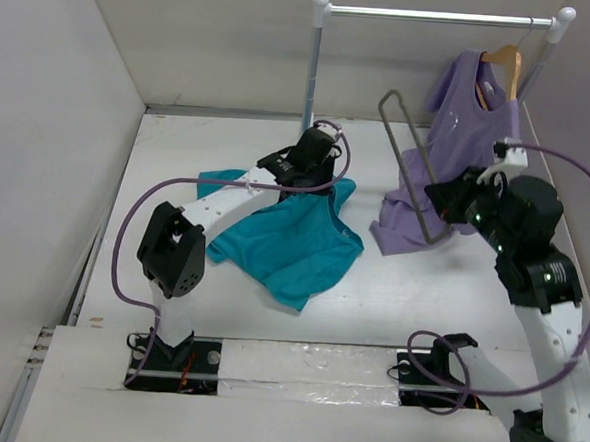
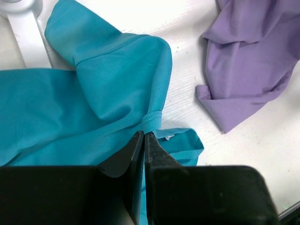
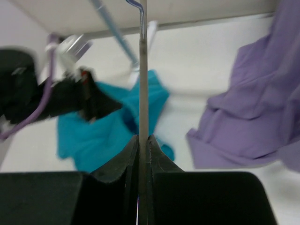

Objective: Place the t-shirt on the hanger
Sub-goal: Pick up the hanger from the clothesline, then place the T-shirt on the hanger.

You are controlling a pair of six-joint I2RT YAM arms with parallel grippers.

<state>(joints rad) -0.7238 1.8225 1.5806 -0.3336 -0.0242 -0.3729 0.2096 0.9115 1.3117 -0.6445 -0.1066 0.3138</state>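
1. Left gripper (image 2: 144, 133): clenched on a bunched edge of the t-shirt (image 1: 283, 245), which lies crumpled on the table (image 1: 421, 289).
2. Right gripper (image 3: 143, 138): clamped on the hanger (image 3: 143, 70), held aloft beside the purple top (image 1: 460, 141).
3. Advice: lift the pinched edge to open the shirt, then thread one hanger arm in, clear of the purple top.

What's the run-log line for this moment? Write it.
left gripper: shut on t-shirt | right gripper: shut on hanger | t-shirt: not yet on hanger

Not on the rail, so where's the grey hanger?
Top view, right of centre: the grey hanger is clamped in the right hand, beside the purple top.
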